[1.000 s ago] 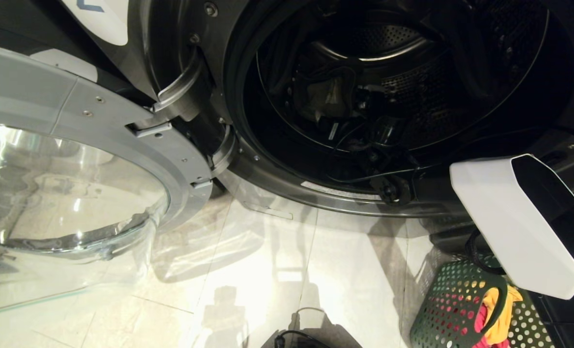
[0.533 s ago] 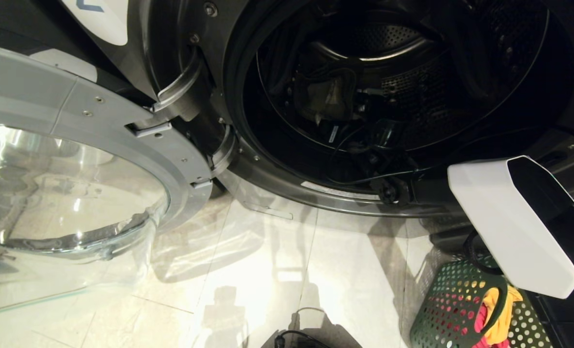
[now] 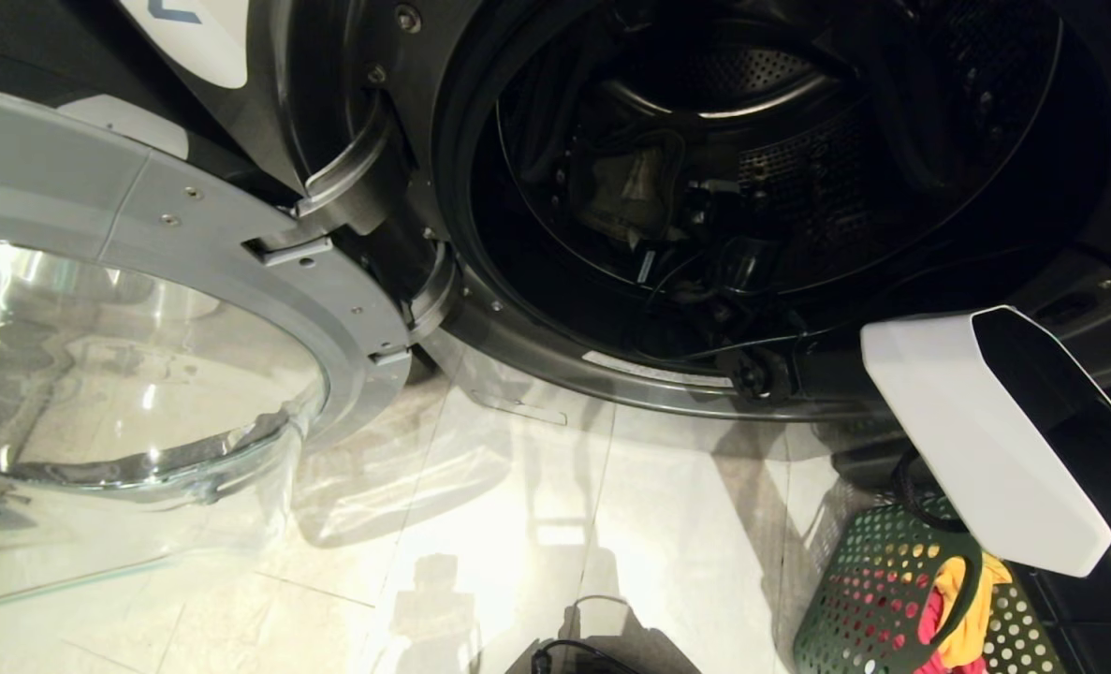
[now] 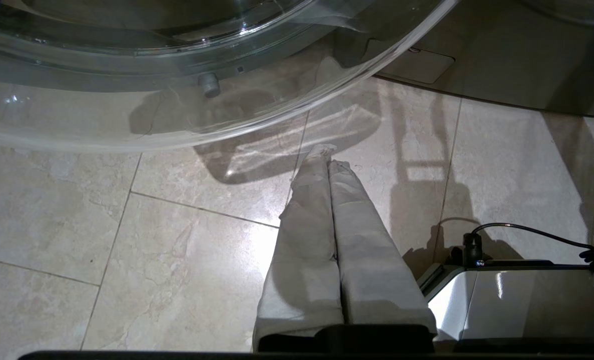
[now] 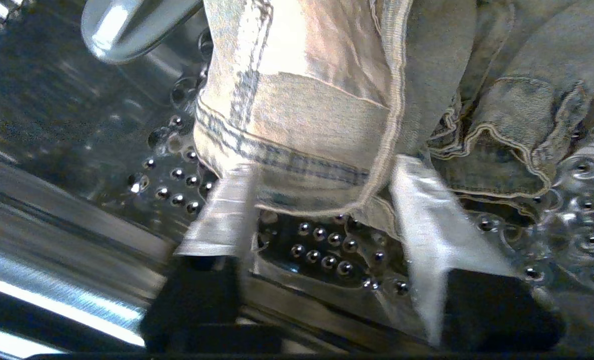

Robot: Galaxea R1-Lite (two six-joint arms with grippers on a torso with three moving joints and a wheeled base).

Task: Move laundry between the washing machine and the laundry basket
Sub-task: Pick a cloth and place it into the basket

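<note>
Pale tiled floor (image 3: pixel 536 524); your right gripper (image 5: pixel 322 185) inside the dark washing machine (image 3: pixel 798 187) drum is now half-closing on faded denim jeans (image 5: pixel 327 110), basket at 5 o'clock; left gripper (image 4: pixel 329 165) pressed together.

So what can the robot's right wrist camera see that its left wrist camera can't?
Only the right wrist view shows the jeans lying in the drum, with the right gripper straddling their edge, fingers apart. Only the left wrist view shows the left gripper shut over the tiled floor, under the glass door. Both show part of the washing machine.
</note>
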